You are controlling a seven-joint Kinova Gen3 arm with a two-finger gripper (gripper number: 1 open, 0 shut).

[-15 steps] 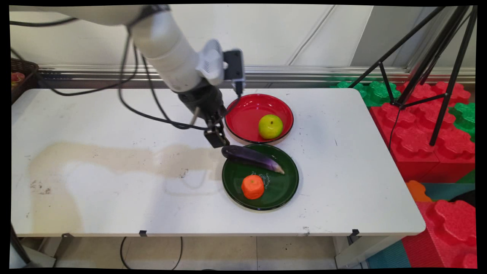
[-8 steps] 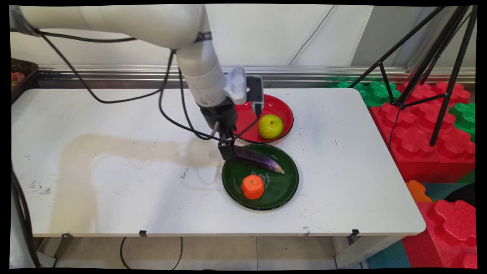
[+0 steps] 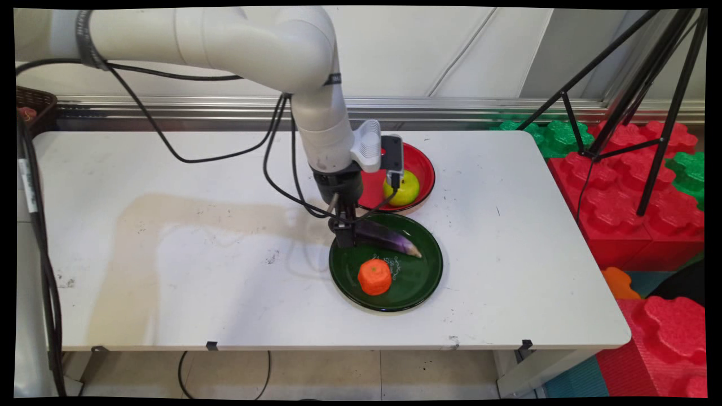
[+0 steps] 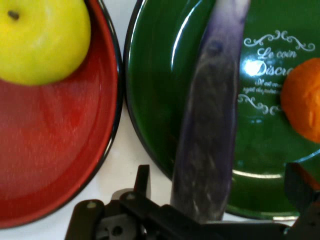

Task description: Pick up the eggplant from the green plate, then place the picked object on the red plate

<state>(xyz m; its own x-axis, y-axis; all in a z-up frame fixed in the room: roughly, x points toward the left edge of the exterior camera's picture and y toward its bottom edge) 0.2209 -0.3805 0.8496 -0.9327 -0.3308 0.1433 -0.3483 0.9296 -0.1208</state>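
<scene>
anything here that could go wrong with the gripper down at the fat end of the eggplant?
1. The gripper straddles only the thick end of the eggplant, fingers open. Gripped that far off centre, it could droop or pivot.
2. That end overhangs the green plate rim, so a finger may catch the rim and shift or tip the plate.
3. The orange fruit shares the plate and the red plate with the yellow-green apple sits close; a swinging eggplant could knock them.

A white table (image 3: 169, 270) bears a red plate (image 3: 420, 163) and, just beside it, a green plate (image 3: 420, 282).
</scene>
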